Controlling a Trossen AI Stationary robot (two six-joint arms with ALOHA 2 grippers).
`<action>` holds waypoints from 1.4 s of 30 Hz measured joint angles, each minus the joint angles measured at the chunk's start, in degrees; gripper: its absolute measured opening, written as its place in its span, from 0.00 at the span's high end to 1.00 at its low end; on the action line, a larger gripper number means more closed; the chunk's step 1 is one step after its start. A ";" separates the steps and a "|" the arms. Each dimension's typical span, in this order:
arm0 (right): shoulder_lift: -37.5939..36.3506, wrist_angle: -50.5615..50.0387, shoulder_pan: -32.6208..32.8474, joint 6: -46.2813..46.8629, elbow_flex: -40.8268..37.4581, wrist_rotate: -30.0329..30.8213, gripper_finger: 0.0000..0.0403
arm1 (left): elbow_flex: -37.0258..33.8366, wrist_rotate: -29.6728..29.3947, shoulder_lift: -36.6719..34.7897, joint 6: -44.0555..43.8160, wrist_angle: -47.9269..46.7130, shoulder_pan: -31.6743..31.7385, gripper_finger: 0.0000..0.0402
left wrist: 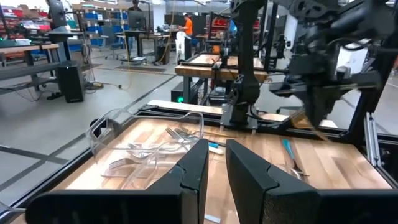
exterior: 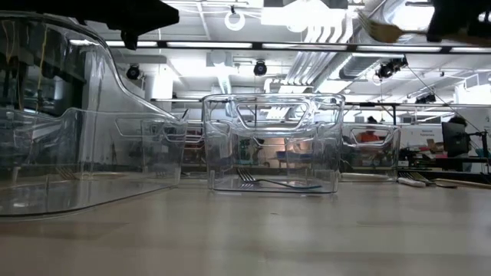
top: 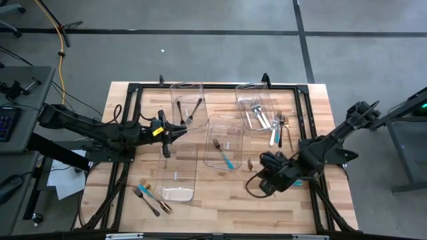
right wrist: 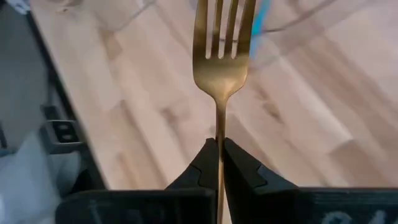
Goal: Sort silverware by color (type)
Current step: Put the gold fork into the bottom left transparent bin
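Observation:
My right gripper (right wrist: 219, 155) is shut on a gold fork (right wrist: 217, 62) and holds it above the table's near right part (top: 260, 168). My left gripper (left wrist: 214, 168) hovers level over the table's left middle (top: 175, 131), its fingers a little apart with nothing between them. Four clear bins stand on the table. The far-left bin (top: 187, 103) holds black forks. Silver forks lie in the far-right bin (top: 255, 107). The middle bin (top: 223, 140) holds a teal-handled fork (top: 227, 157). Loose silverware lies at the right (top: 280, 127) and near left (top: 150, 193). My right gripper pinches the gold fork's slim handle (right wrist: 219, 134) between its two fingers, just behind the neck. The fingers slant down from the table's right and lie along the fork. The tines (right wrist: 224, 25) stick out ahead of the fingertips. The fork hangs clear of the table.
The near-left bin (top: 179, 173) lies close under my left gripper. A black frame (top: 307, 113) runs around the table's far and side edges. Bare wood shows along the near edge (top: 227, 207).

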 joint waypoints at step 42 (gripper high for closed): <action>0.23 80.93 -27.80 -66.53 -18.65 -7.38 1.00 | 0.54 9.06 15.26 3.28 17.51 1.51 0.70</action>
